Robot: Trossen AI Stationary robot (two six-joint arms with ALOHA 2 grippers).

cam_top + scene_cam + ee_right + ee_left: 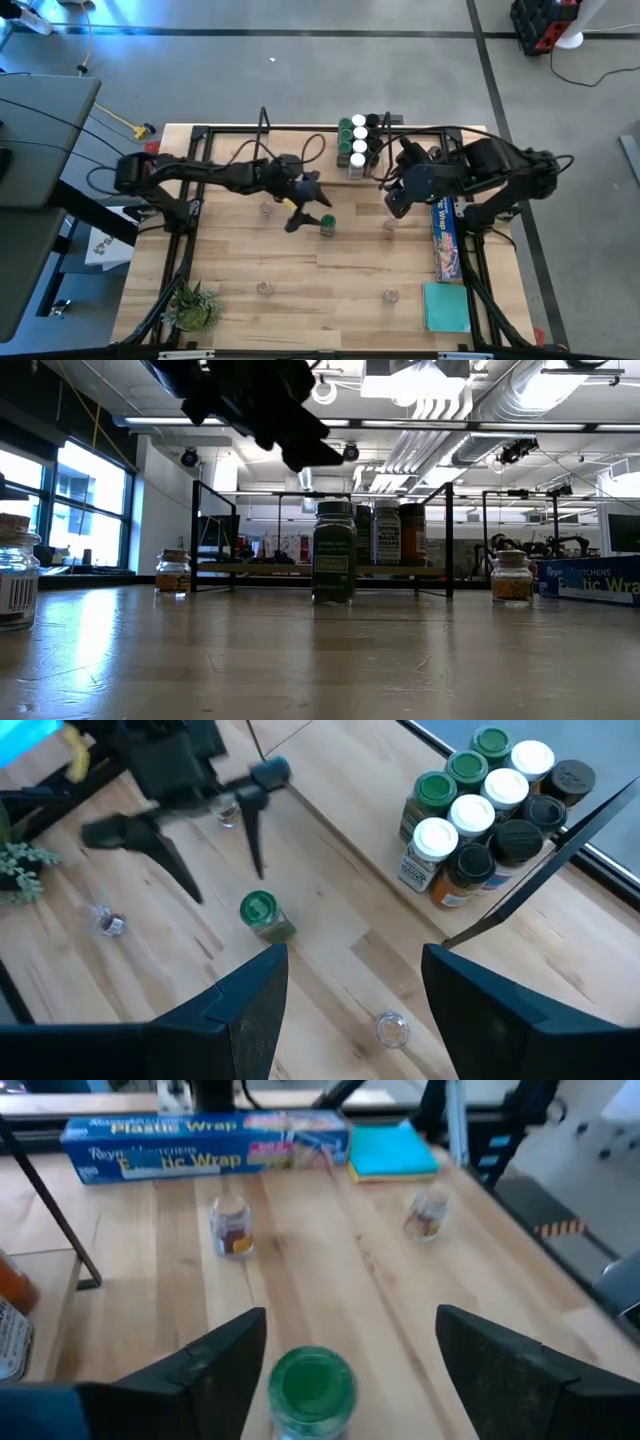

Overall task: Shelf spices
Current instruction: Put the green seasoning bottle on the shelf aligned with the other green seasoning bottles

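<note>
Pale wooden planks make up the desk (300, 270), edged by a black tube frame. Along its right edge lies a long blue box (446, 240) reading "Plastic Wrap", with a teal pad (445, 306) just beyond its near end. A spiky green plant (190, 306) sits at the near left corner. At the far edge stands the shelf (365, 150), where about eleven spice jars (490, 805) with green, white and dark lids are packed close together; their label text is too small to read. One green-lidded jar (327, 224) stands upright on the desk, near the middle and well in front of the shelf; its dark label cannot be read. The left end effector (308, 207) hangs just above it, fingers spread wide to either side and not touching it. The right end effector (392, 195) waits near the shelf's right end, its fingers apart and holding nothing. Several small cork-lidded jars (390, 227) stand scattered and well apart across the desk, leaving broad bare wood between them and toward the near edge.
</note>
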